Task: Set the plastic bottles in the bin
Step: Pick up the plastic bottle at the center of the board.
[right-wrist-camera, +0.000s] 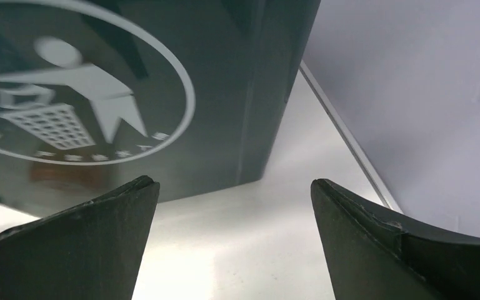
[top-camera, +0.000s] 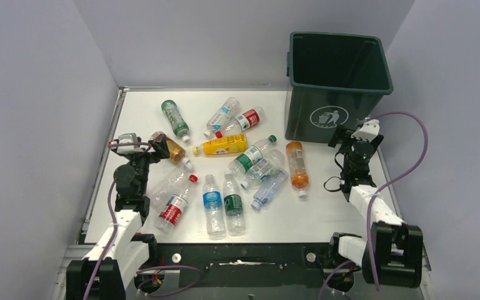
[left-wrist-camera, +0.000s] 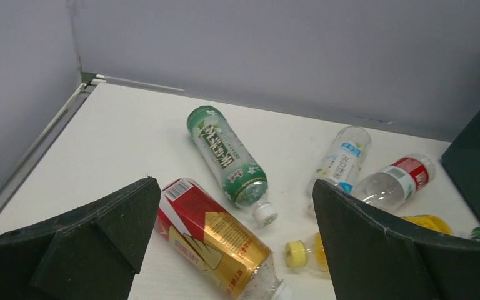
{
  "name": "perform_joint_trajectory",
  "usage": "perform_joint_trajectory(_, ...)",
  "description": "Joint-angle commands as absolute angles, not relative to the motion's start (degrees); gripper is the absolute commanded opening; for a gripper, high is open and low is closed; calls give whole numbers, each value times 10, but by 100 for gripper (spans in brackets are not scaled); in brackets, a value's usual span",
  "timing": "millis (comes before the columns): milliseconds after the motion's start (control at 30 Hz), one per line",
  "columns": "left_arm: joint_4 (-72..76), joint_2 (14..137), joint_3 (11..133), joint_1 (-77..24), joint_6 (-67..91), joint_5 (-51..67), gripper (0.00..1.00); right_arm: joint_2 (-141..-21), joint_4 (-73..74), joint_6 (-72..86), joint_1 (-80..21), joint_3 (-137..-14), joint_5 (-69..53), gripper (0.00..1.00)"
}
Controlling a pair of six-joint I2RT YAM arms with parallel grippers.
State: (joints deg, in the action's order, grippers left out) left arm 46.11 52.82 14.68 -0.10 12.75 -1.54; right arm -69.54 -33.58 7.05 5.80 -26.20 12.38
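Left black 2-finger gripper point(left-wrist-camera: 234, 187): jaws wide apart, holding nothing, poised over a red-and-gold-labelled amber plastic bottle point(left-wrist-camera: 212, 240).
Right black 2-finger gripper point(right-wrist-camera: 234, 182): jaws wide apart, empty, close before the tall dark green rectangular plastic bin point(right-wrist-camera: 131, 94).
Small plastic bottles point(top-camera: 214, 206): lying on the white table point(top-camera: 325, 212), left of the bin.

right gripper point(right-wrist-camera: 232, 240) – jaws wide apart, nothing between | bin point(right-wrist-camera: 237, 94) – front corner close ahead, white litter symbol point(right-wrist-camera: 81, 94) left | table point(right-wrist-camera: 275, 206) bare below

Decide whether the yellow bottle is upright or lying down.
Lying down: the yellow bottle stretches flat along the table, its cap pointing left.
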Motion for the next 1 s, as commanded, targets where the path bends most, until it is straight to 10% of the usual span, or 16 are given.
perform_joint_trajectory(0, 359, 470, 199, -8, 204, 26, 95, -581, -203, 114, 50, -293, 90, 98)
perform_joint_trajectory(467, 71, 441, 401, -7, 386, 100, 95, -450, 167, 225, 29, -506, -77, 98)
perform_joint_trajectory(533, 47, 447, 421, -7, 430, 263, 95, -440, 208, 251, 29, -526, -75, 98)
perform_joint_trajectory(800, 370, 425, 274, -6, 632, 451, 95, -387, 246, 311, 29, -537, -150, 98)
perform_joint_trajectory(967, 280, 405, 289, -25, 577, 441, 95, -320, 322, 386, 29, -540, -32, 98)
